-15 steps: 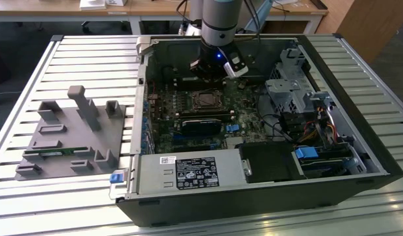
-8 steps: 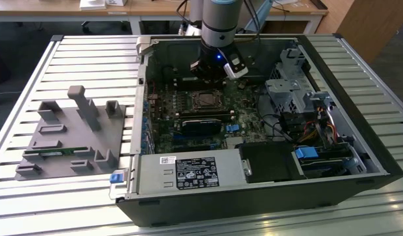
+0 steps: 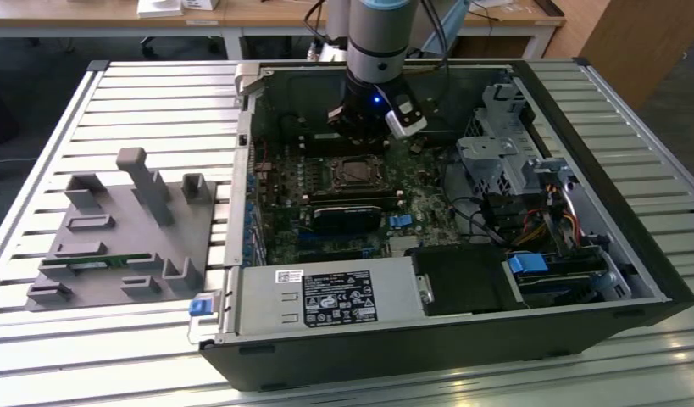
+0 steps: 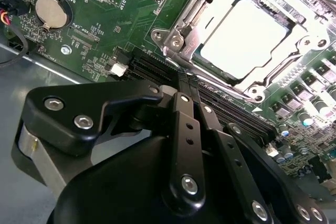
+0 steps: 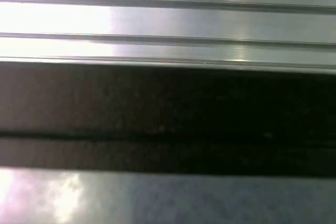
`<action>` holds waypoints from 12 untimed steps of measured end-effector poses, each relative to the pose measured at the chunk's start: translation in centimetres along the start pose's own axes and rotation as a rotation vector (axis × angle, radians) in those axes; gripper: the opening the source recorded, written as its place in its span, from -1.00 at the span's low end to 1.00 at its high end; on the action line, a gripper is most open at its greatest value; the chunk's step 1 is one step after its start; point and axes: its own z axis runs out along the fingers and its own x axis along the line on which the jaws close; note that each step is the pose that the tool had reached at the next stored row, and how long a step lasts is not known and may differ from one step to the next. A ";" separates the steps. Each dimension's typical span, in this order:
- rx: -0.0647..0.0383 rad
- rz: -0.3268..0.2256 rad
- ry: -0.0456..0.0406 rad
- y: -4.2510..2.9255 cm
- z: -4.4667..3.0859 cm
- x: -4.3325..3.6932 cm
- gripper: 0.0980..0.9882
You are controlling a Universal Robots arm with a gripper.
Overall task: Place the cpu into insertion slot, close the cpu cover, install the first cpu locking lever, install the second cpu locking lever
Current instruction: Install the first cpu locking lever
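Just beyond the motherboard's socket, low inside the open computer case (image 3: 618, 280), the gripper (image 4: 185, 85) hangs with its black fingers (image 4: 184, 129) drawn together and nothing between them. Directly past the fingertips in the second wrist view lie the long black memory slots (image 4: 157, 69); beyond these sits the insertion slot (image 4: 252, 32), with the cpu (image 4: 244, 32) already seated, its pale metal top showing through the window of the cpu cover (image 4: 197, 22), which appears lowered over it. In the exterior view the same socket (image 3: 352, 172) lies just before the arm's wrist. Judged from this, placing and covering are done and the lever steps are in hand; engaging a lever calls for a fine approach to a thin wire bar beside the frame. Whether either locking lever is latched cannot be told: the bars along the frame are glare-washed. The socket's far corner is cut off, and the first wrist view gives a dark band (image 5: 168, 119) across pale slats (image 5: 168, 22), unidentifiable.
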 end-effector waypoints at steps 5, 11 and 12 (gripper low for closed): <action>0.000 0.000 0.0001 -0.02 0.17 0.00 -0.96; 0.001 0.000 0.0005 -0.07 0.36 0.01 -0.96; 0.001 0.000 0.0004 -0.06 0.37 0.01 -0.96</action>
